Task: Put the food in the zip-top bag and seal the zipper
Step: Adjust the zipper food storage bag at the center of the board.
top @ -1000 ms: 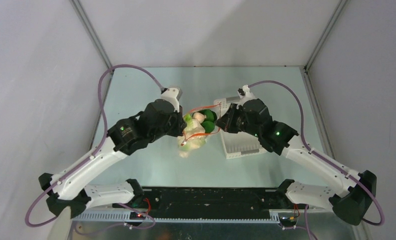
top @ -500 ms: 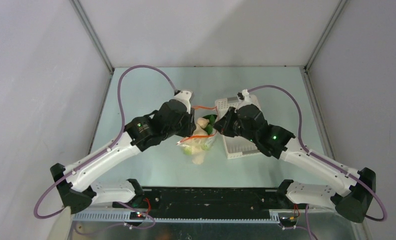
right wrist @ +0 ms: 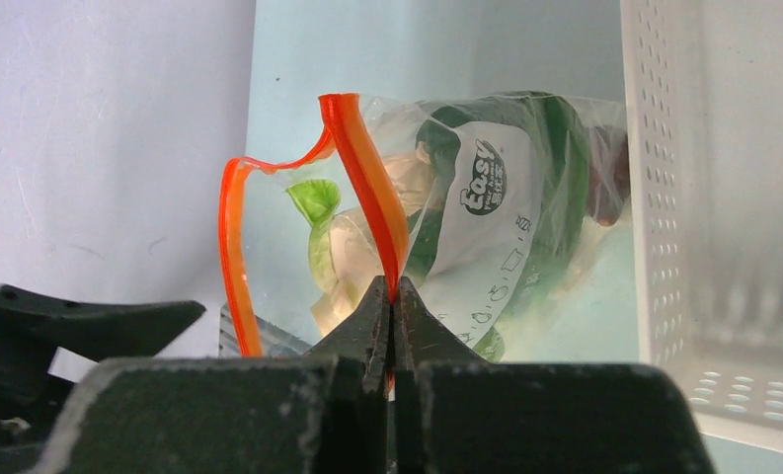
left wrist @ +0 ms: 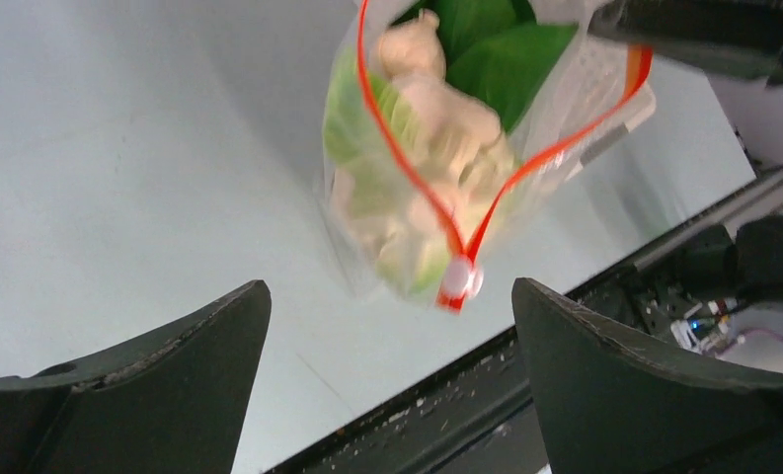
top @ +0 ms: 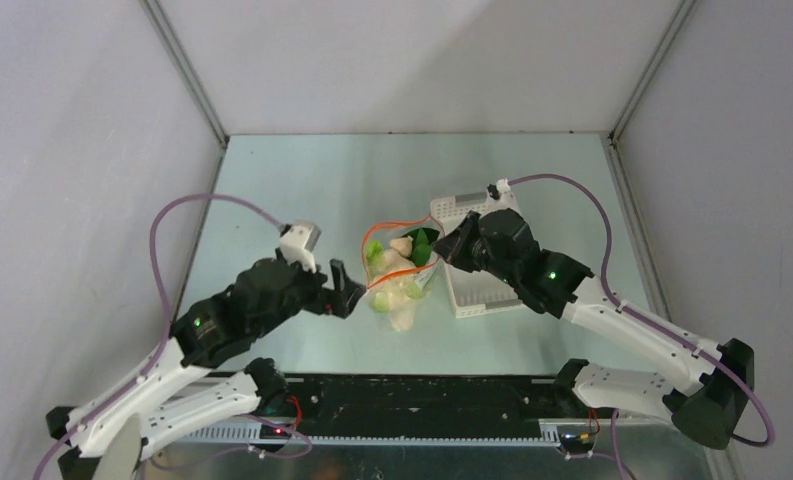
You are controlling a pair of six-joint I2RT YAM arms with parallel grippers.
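Note:
The clear zip-top bag (top: pixel 397 275) hangs over the table's middle. Food (left wrist: pixel 436 109) fills it: pale lumps and green bok choy leaves (left wrist: pixel 496 49). Its red-orange zipper (right wrist: pixel 367 178) gapes in a loop, and the white slider (left wrist: pixel 461 279) sits at its low end. My right gripper (right wrist: pixel 395 291) is shut on the zipper strip and holds the bag (right wrist: pixel 486 217) up by that edge; from above this gripper (top: pixel 440 250) is at the bag's right side. My left gripper (left wrist: pixel 389 286) stands wide open, apart from the bag, to its near left (top: pixel 355 290). Nothing is between its fingers.
A white perforated basket (top: pixel 477 285) sits just right of the bag, under my right wrist, and fills the right of the right wrist view (right wrist: pixel 723 197). The black rail (top: pixel 422 395) with the arm bases runs along the near edge. Grey walls close in the table.
My left gripper has opened, let go of the bag and drawn back toward the near left. The bag has shifted slightly right and now hangs from the right gripper alone.

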